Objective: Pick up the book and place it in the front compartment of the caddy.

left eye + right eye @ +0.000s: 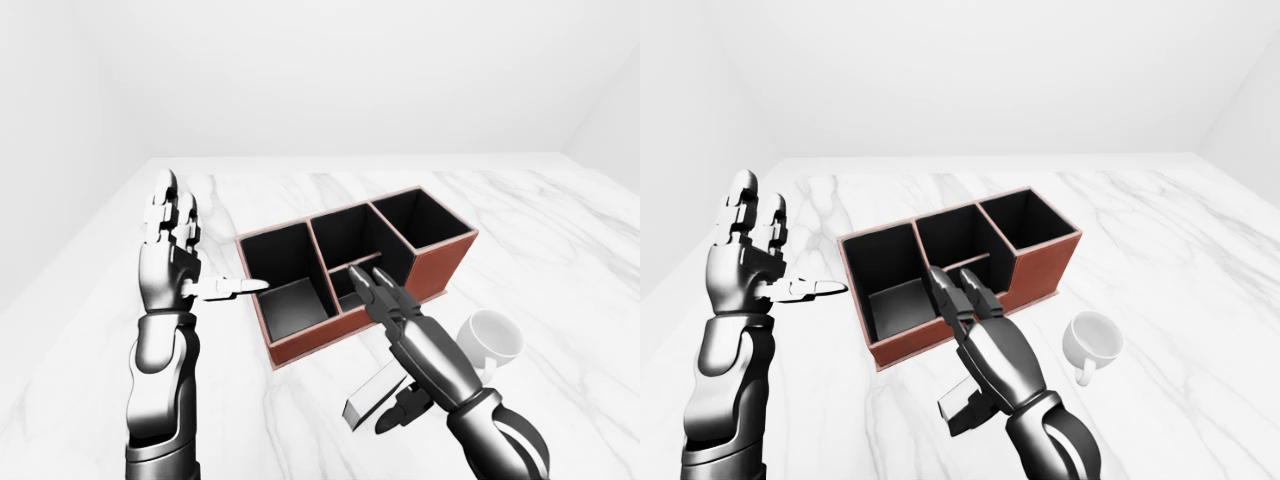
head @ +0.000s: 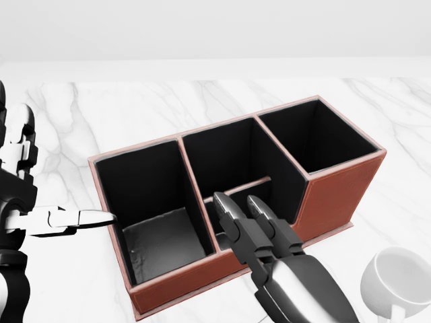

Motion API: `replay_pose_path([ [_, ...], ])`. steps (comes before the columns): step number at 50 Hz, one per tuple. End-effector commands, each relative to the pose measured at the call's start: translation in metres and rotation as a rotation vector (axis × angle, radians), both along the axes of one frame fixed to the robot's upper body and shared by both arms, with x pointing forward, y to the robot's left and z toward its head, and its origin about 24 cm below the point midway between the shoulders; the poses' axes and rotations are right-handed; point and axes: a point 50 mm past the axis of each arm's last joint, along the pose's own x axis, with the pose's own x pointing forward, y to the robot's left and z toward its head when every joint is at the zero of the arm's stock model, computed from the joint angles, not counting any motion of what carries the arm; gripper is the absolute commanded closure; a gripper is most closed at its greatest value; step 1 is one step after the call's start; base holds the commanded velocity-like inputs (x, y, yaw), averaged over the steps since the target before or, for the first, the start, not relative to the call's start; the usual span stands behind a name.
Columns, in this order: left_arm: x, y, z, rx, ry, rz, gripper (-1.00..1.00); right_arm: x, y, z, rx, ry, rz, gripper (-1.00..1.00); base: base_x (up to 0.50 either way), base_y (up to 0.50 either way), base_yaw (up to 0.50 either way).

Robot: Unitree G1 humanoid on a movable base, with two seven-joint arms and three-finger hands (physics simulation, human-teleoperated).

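Book (image 1: 368, 402), a pale grey slab, sits lowest in the left-eye view. It is tilted under the palm of your right hand (image 1: 415, 340) and outside the caddy, just below its near wall in that view. The dark thumb (image 1: 398, 415) curls beside the book's right edge. The two long fingers (image 2: 237, 225) are stretched straight, their tips by the middle compartment's cross bar in the head view. You cannot tell from these views whether the book is pinched or merely lies beneath the hand.

White ceramic cup (image 1: 495, 335), mouth towards the camera, lies right of that forearm and apart from the caddy.

Red-brown leather caddy (image 1: 432, 268) has a black lining and three compartments in a slanted row. A thin brown cross bar (image 2: 246, 186) splits the middle one. The left compartment shows a grey floor.

Your left hand (image 1: 170, 265) stands upright left of the caddy, fingers spread and grasping nothing. One finger (image 2: 84, 218) points level, its tip at the caddy's left wall; contact is unclear.

White veined marble tabletop (image 1: 560, 250) runs on to a plain pale wall.
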Motion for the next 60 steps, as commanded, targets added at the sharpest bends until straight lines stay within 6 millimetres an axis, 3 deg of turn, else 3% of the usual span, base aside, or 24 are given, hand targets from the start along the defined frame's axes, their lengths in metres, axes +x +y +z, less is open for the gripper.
replay_pose_path([
  [1,0.001,0.0,-0.001,0.0,0.006,-0.001,-1.0,0.0,0.0,-0.006,0.003,0.02,-0.005,-1.0,0.0,0.0,0.0],
  [60,0.0,0.0,0.0,0.0,0.001,0.0,-1.0,0.002,-0.002,-0.042,-0.024,0.129,-0.056,-1.0,0.0,0.0,0.0],
])
